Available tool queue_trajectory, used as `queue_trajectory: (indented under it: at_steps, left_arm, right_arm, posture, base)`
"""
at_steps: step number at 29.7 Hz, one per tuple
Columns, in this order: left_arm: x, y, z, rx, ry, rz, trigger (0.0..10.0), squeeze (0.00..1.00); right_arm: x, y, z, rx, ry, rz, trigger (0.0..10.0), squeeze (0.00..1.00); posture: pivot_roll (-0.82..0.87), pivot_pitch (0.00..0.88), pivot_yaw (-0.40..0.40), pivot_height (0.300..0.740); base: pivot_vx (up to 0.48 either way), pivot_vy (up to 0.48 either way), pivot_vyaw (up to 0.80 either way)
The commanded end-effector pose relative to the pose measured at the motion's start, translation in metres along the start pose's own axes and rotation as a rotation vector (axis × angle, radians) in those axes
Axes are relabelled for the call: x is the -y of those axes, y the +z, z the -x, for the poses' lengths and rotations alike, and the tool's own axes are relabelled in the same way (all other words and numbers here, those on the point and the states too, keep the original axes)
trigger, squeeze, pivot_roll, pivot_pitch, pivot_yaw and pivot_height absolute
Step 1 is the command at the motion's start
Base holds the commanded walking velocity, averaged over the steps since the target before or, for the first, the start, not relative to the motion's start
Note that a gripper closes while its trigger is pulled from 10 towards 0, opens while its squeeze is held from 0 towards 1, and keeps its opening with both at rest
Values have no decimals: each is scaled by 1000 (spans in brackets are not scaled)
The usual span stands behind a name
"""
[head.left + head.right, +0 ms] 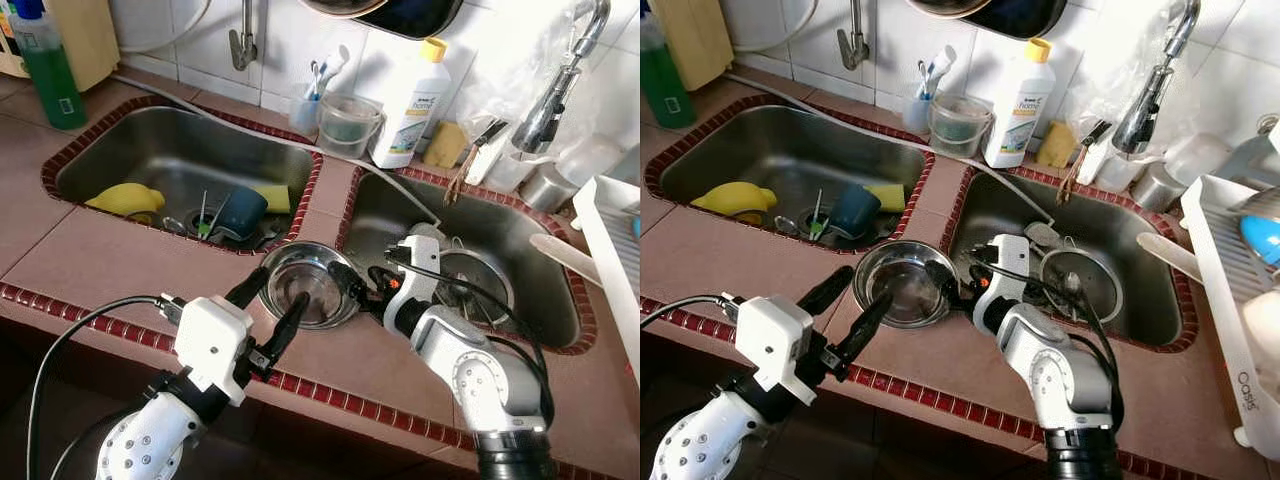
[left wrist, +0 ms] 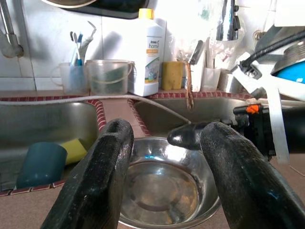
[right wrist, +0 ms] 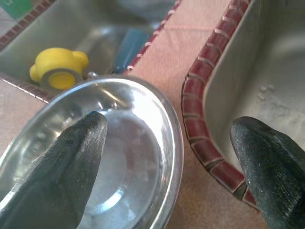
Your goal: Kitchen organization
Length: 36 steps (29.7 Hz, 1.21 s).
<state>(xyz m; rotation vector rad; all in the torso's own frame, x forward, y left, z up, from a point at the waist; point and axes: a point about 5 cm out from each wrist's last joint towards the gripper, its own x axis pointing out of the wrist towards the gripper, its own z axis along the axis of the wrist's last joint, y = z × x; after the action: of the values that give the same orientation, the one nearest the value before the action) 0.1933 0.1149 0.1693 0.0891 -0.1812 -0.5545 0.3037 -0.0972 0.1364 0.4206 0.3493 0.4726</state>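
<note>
Steel bowl (image 1: 306, 283) sits on the counter between the two sinks. Right gripper (image 1: 352, 283) spread astride its rim, ungrasped; left gripper (image 1: 268, 308) spread just beside. Next: pinch rim, lift.

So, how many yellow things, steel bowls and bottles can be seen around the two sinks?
Yellow things: 3 (cup and sponge in the left sink, sponge by the wall)
Steel bowls: 1
Bottles: 2 (green, white)
Total: 6

Both white arms forward, left gripper (image 1: 268, 310) and right gripper (image 3: 167, 157) with fingers parted.
</note>
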Motion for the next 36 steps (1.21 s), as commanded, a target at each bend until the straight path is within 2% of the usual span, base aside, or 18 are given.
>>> queue_trajectory:
  at_steps: [1,5,7,8,9,10,13,20,25,26,27,28,29,30,36]
  left_arm:
    - [4,0,-2,6,-12,4,10000,0]
    - [5,1,-2,10,-8,6,10000,0]
    - [4,1,-3,12,-4,6,10000,0]
    - [4,2,-3,13,-1,6,10000,0]
    - [4,2,-3,13,2,6,10000,0]
    - [4,2,-3,14,6,7,10000,0]
    - [5,2,-4,15,10,8,10000,0]
    - [4,3,-5,22,20,10,10000,0]
    - [4,4,-6,24,21,10,10000,0]
    - [4,5,-6,25,22,13,10000,0]
    - [4,5,-6,25,22,13,10000,0]
    - [3,5,-6,24,23,13,10000,0]
    - [3,4,-6,24,24,12,10000,0]
    - [3,4,-6,24,24,12,10000,0]
    - [3,5,-8,28,23,13,10000,0]
  right_arm:
    - [3,7,2,-1,-13,0,10000,0]
    - [3,5,-1,-53,-33,-22,10000,0]
    - [6,3,-2,-82,-65,2,10000,0]
    - [6,5,-2,-52,-54,13,9569,0]
    - [5,8,-2,-11,-36,23,9569,0]
    - [5,7,-3,-24,-37,15,10000,0]
    - [2,7,-5,-6,-19,4,10000,0]
    - [8,-17,-15,-81,-70,-36,10000,0]
    - [10,-20,-17,-81,-87,-47,10000,0]
    - [11,-19,-16,-78,-98,-45,7843,0]
    - [12,-18,-16,-77,-101,-44,7843,0]
    - [12,-17,-16,-69,-103,-46,1922,0]
    - [14,-17,-16,-63,-110,-44,0,0]
    - [17,-18,-16,-79,-144,-24,0,0]
    - [21,-15,-16,-65,-158,-13,0,0]
  posture:
    - [-48,92,-193,732]
    - [-48,97,-194,732]
    - [-48,106,-194,732]
    - [-48,110,-194,732]
    - [-48,110,-194,732]
    - [-47,112,-194,732]
    - [-47,118,-193,732]
    - [-44,125,-188,732]
    - [-43,128,-187,732]
    - [-45,129,-187,732]
    - [-45,129,-187,732]
    - [-45,129,-186,732]
    - [-46,128,-186,732]
    - [-46,128,-186,732]
    - [-52,128,-185,732]
  base:
    - [0,0,0]
    - [0,0,0]
    - [0,0,0]
    - [0,0,0]
    - [0,0,0]
    - [0,0,0]
    - [0,0,0]
    - [0,0,0]
    - [0,0,0]
    - [0,0,0]
    - [0,0,0]
    - [0,0,0]
    - [0,0,0]
    - [0,0,0]
    - [0,0,0]
